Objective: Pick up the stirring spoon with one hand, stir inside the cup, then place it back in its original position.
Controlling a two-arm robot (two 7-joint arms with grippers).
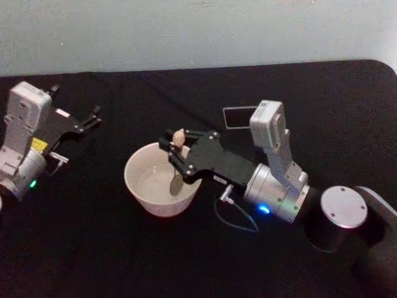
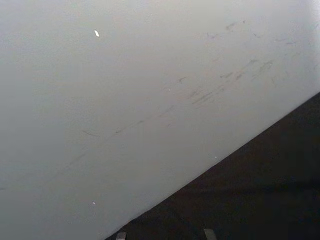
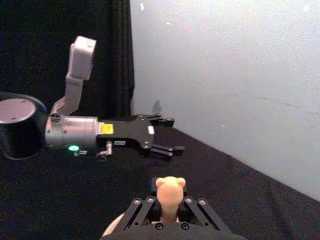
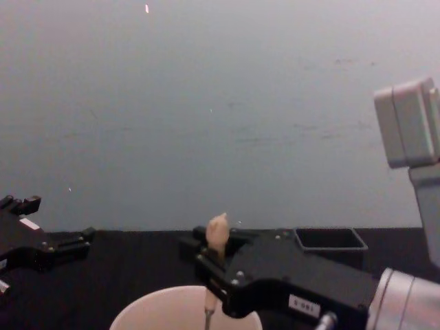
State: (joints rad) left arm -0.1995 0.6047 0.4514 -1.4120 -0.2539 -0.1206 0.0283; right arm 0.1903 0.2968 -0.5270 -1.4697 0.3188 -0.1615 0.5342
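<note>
We lose the base of the cup (image 4: 155,311) below the chest view's edge — the right gripper (image 4: 206,260) hides most of the stirring spoon (image 4: 217,232).

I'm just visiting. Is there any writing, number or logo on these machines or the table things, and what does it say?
No text can be read.
White sticker on the right gripper, which holds the stirring spoon: dark characters, too blurred to read.
Yellow label on the left gripper: too small to read.
Small white tag on that same gripper: too small to read.
</note>
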